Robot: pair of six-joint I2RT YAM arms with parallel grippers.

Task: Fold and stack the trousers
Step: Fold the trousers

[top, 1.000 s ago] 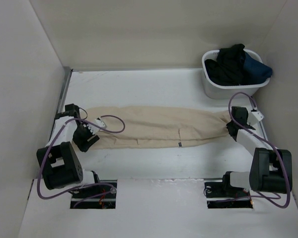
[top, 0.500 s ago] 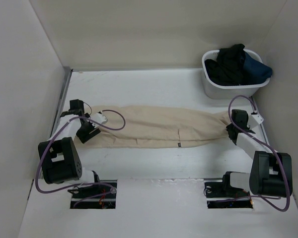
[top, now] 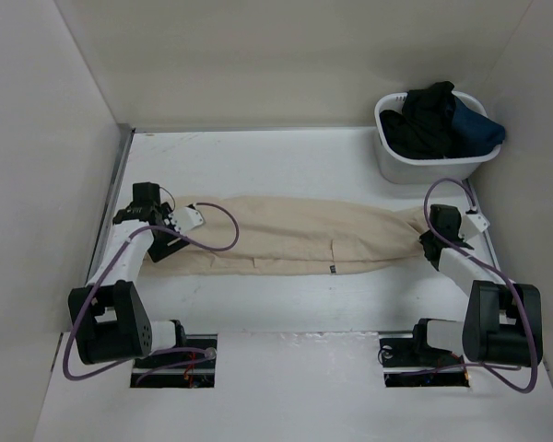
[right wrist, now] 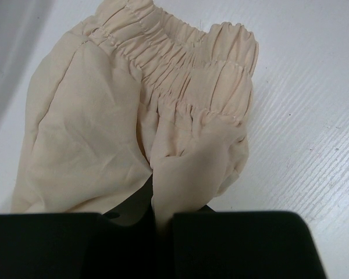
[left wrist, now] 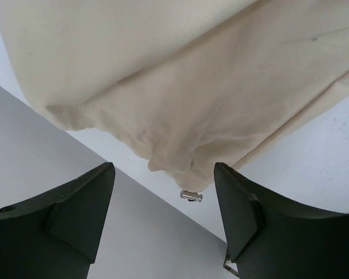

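Observation:
The beige trousers (top: pixel 295 235) lie stretched left to right across the table, with a small dark tag (top: pixel 334 268) on the near edge. My left gripper (top: pixel 159 247) is at the leg end and stands open. In the left wrist view (left wrist: pixel 163 177) the cloth's hem (left wrist: pixel 174 165) and a small metal cord stopper (left wrist: pixel 191 196) lie just ahead, between the jaws, and nothing is held. My right gripper (top: pixel 428 241) is shut on the gathered elastic waist end. The right wrist view shows a fold of beige cloth (right wrist: pixel 186 174) pinched between the black fingers (right wrist: pixel 244 244).
A white basket (top: pixel 387 168) holding black and dark-blue garments (top: pixel 433 120) stands at the back right. Side walls close in the table left and right; the left wall (left wrist: pixel 58 192) is right beside my left gripper. White table (top: pixel 276 166) lies behind the trousers.
My left arm has shifted a little away from the near edge, its wrist now farther back at the leg end. The trousers and my right arm have barely moved.

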